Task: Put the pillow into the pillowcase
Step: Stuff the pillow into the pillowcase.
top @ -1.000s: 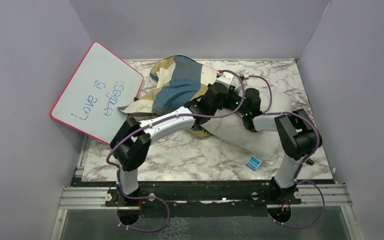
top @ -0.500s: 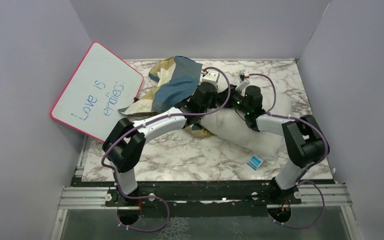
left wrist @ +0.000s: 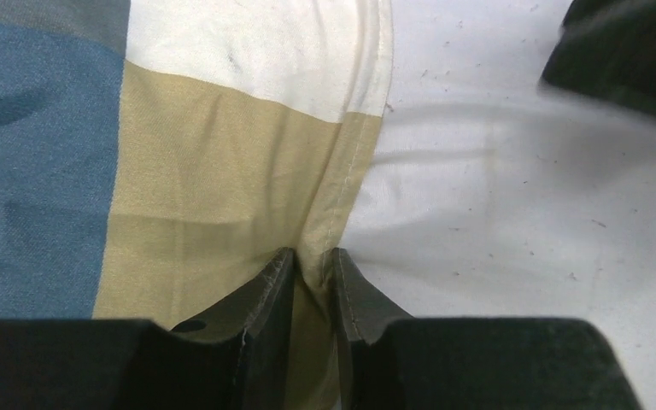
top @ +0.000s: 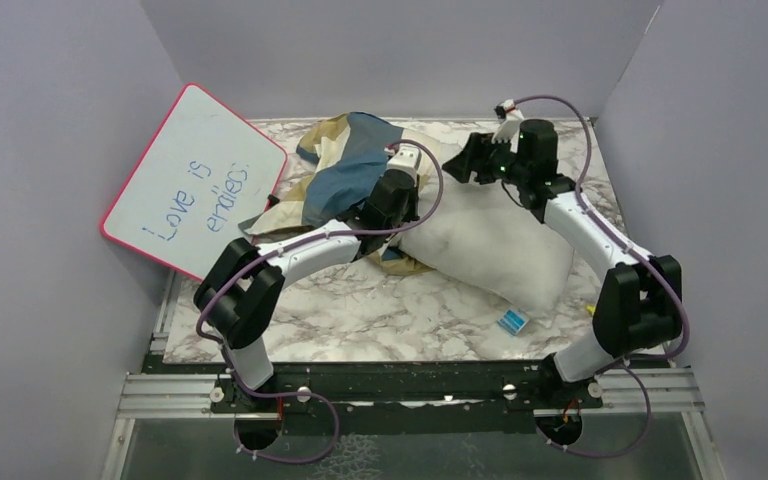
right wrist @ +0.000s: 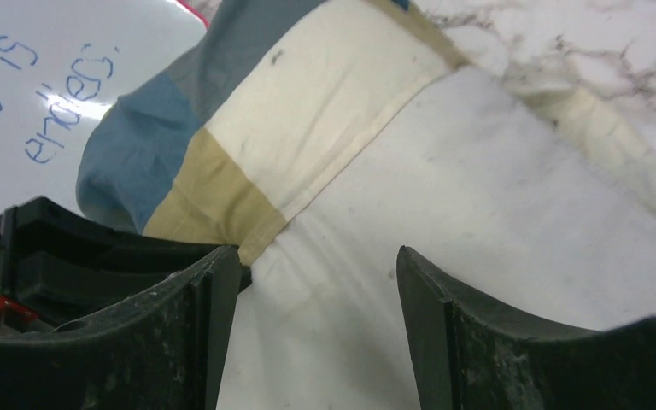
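The white pillow (top: 485, 245) lies slantwise on the marble table, its blue tag (top: 511, 321) at the near corner. Its far left end sits inside the mouth of the checked pillowcase (top: 345, 170), which is bunched up at the back. My left gripper (top: 405, 178) is at that mouth. In the left wrist view its narrow jaws (left wrist: 314, 256) pinch a fold of the tan hem (left wrist: 329, 213), with the pillow (left wrist: 521, 196) right beside it. My right gripper (top: 463, 165) hovers open above the pillow's far end, and only the pillow (right wrist: 478, 213) shows between its fingers (right wrist: 316, 256).
A pink-rimmed whiteboard (top: 195, 185) with blue writing leans against the left wall, close to the pillowcase. Purple walls close in the table on the left, back and right. Bare marble (top: 360, 310) shows in front of the pillow.
My right gripper let go, opened wide and pulled back toward the far right. My left gripper slid left from the pillow's top to the pillowcase hem, and its jaws parted slightly.
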`<action>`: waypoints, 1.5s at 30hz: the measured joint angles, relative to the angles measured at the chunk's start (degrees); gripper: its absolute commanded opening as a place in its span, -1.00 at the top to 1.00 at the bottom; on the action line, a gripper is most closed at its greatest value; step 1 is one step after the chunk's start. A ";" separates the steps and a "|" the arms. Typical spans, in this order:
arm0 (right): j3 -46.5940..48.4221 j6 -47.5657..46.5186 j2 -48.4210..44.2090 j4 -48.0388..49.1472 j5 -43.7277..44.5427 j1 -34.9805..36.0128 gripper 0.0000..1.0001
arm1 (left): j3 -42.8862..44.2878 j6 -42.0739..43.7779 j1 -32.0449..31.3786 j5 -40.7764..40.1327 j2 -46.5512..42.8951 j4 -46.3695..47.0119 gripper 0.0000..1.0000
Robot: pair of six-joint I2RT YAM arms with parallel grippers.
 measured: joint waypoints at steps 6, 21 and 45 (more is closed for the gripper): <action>13.99 -5.29 6.56 -7.87 -4.63 -6.56 -0.59 | -1.97 -0.31 0.00 0.09 -0.13 2.05 0.51; 26.29 -12.26 32.24 -16.31 -23.26 -9.62 -0.27 | -8.04 -3.08 0.02 1.62 -0.92 8.24 0.51; 4.90 -21.05 -6.64 1.51 -14.19 -1.20 0.99 | 4.76 -1.29 -0.17 6.64 5.66 8.41 0.56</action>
